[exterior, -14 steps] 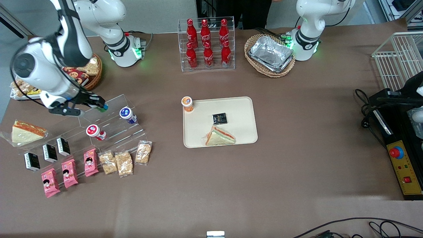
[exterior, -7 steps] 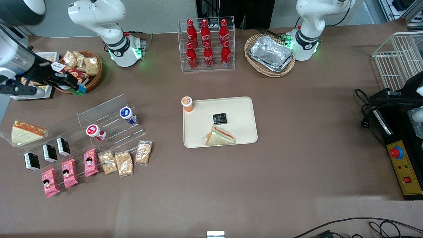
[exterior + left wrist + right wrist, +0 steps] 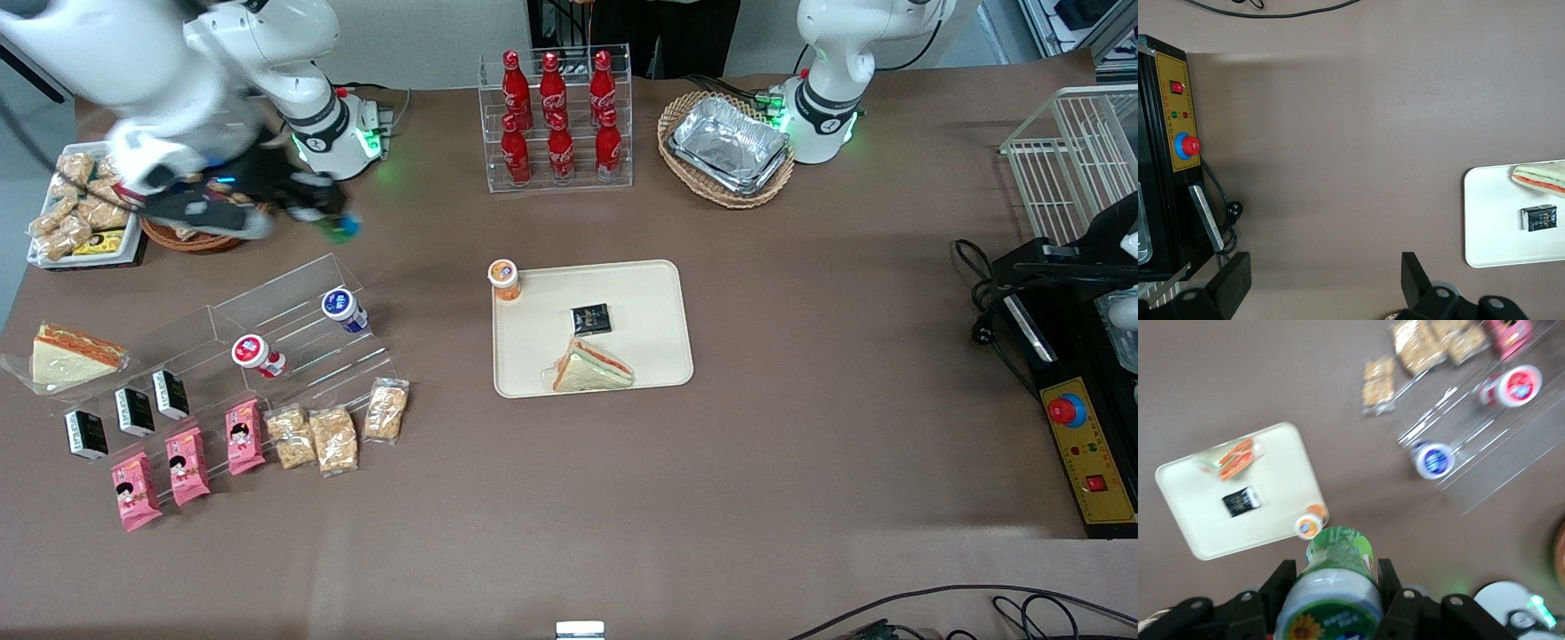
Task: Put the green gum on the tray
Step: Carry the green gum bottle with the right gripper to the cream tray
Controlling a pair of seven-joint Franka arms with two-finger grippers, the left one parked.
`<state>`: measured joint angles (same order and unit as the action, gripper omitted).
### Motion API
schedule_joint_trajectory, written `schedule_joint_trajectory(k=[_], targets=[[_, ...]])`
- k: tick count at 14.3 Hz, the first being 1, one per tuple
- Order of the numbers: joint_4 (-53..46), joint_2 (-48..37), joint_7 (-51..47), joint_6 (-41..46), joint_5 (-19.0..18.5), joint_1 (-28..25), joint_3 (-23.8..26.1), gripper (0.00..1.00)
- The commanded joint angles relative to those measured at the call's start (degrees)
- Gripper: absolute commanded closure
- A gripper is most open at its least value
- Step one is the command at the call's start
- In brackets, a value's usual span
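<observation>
Brown counter: the hand pinches the green gum aloft, well apart from the tray; carrying over and setting down remain.

R arm is seen in the upper left of the front view, stretched out from its base and held above the table, motion-blurred. The gripper is carried at the arm's end, pointed nearly straight down. In the wrist view the fingers are pressed against both sides of the green gum, which is gripped between them and held clear of the table.
</observation>
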<state>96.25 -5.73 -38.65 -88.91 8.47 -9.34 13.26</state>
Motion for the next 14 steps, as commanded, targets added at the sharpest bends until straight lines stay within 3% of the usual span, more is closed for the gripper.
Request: schedule_joint_trajectory(k=[1, 3, 6, 11, 14], targets=[[-6.6, 8.7, -8.53, 0.15, -0.64, 0.21, 6.94, 0.94], [-5.64, 11.51, -12.74, -4.49, -3.71, -2.68, 8.1, 0.94], [-3.18, 16.7, -17.41, -10.39, -4.86, -6.55, 8.1, 0.94], [6.65, 21.89, -25.14, -31.02, -6.0, -12.26, 8.01, 0.94], [8.61, 28.55, -30.15, -37.99, -10.3, -14.64, 8.01, 0.94]])
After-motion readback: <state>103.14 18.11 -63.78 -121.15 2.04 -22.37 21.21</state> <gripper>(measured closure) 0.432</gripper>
